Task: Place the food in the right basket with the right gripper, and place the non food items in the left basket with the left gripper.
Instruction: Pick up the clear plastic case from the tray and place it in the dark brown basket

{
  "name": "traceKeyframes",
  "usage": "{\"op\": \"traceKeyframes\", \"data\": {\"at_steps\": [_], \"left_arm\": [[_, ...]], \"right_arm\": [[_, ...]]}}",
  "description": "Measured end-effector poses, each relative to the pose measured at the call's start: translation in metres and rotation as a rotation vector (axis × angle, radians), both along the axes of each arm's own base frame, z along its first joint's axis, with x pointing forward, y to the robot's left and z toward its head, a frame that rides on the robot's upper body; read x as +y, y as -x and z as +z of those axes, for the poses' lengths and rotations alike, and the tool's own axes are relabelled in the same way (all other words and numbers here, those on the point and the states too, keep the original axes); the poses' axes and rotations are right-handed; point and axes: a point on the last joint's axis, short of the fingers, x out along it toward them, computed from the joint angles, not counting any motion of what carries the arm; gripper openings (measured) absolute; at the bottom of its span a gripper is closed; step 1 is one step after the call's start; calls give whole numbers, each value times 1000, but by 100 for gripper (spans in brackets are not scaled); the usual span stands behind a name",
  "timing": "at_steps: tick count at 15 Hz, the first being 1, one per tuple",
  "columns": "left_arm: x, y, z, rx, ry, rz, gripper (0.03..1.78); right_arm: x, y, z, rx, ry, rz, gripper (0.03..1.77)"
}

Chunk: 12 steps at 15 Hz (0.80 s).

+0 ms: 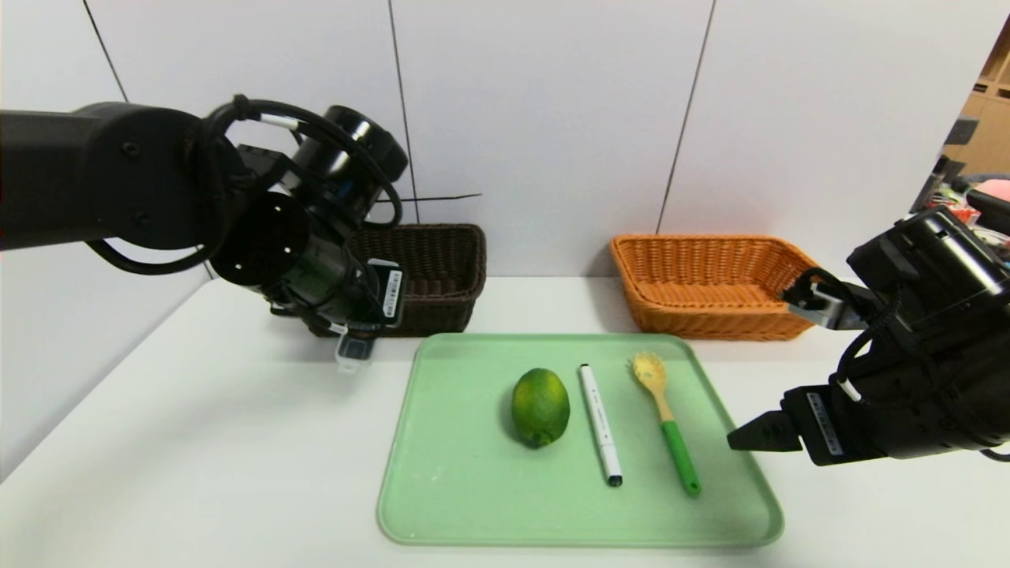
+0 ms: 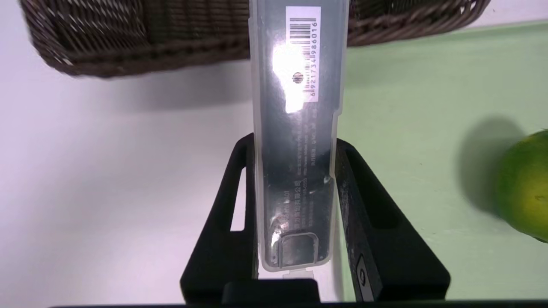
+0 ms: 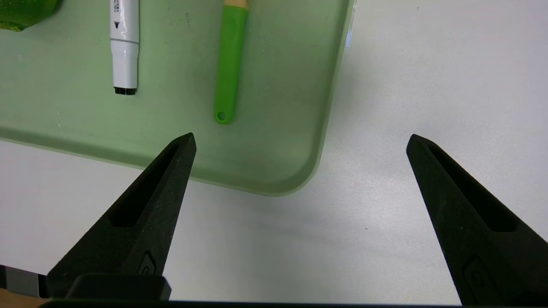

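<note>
My left gripper [image 2: 293,143] is shut on the slim dark grey case [image 2: 295,128], held above the table just in front of the dark brown basket [image 1: 430,272]. In the head view the case's end [image 1: 351,349] pokes out below that gripper [image 1: 371,315]. The green lime [image 1: 540,406], the white marker [image 1: 600,422] and the yellow pasta spoon with a green handle [image 1: 667,422] lie side by side on the green tray [image 1: 473,489]. My right gripper [image 3: 302,139] hangs open over the table by the tray's near right corner, with nothing between its fingers. The orange-tan basket [image 1: 710,284] stands at the back right.
A white wall rises right behind both baskets. Bare white table [image 1: 197,442] stretches to the left of the tray and also on the tray's right side [image 3: 406,85]. Some clutter [image 1: 978,193] shows past the table's far right.
</note>
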Motion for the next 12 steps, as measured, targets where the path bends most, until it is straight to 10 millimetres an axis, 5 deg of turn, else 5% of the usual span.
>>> {"op": "traceKeyframes", "data": {"at_steps": [6,12], "left_arm": [[37,-19,31,-73,-120,-309,57],[82,-59,22,-134,-377,-627,57]], "right_arm": [[-1,2,-5,17,7,0,170],[-1,2,-8,11,2,0,170]]}}
